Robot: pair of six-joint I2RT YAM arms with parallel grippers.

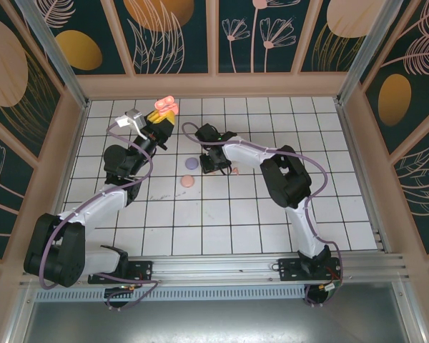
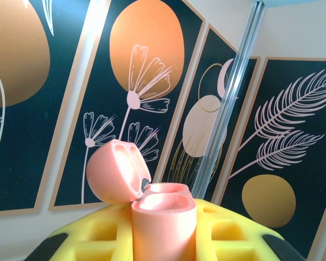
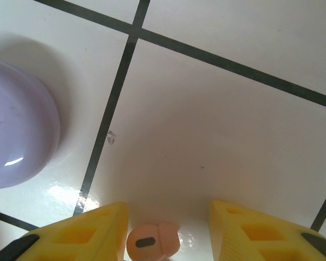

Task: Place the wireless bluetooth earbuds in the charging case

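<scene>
Tiled table (image 3: 217, 98): purple disc (image 3: 16, 136) beside right gripper (image 3: 168, 220), earbud (image 3: 152, 243) between jaws.

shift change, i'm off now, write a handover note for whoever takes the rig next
Left gripper: shut on the pink charging case, held up off the table, lid open.
Right gripper: open, low over the tiles, fingers either side of a pink earbud, not yet gripped.
A purple disc lies to one side of it.
Done: case open and presented.
Left: grip the bud and seat it; no bud seen in the case.
</scene>
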